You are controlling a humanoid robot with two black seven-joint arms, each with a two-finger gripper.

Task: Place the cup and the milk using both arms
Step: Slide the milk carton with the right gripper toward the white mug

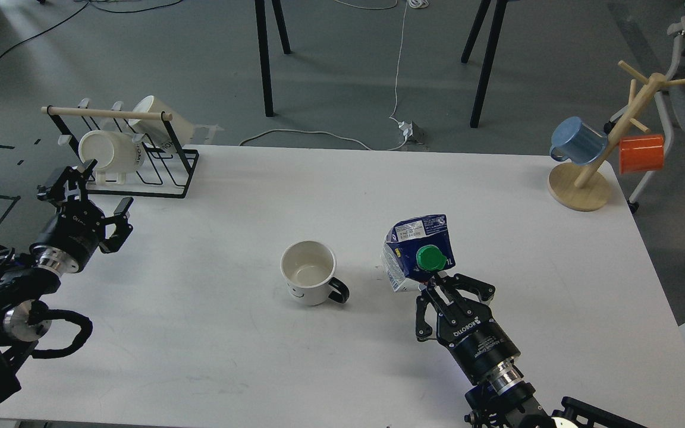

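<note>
A white cup (309, 273) with a black handle and a smiley face stands upright in the middle of the white table (342, 196). A blue and white milk carton (418, 252) with a green cap is held tilted just right of the cup. My right gripper (437, 284) is shut on the carton from the near side. My left gripper (88, 191) is open and empty at the table's left edge, near the black rack.
A black wire rack (121, 156) with two white mugs stands at the back left. A wooden mug tree (598, 159) with a blue mug and an orange mug stands at the back right. Chair legs and cables lie on the floor beyond.
</note>
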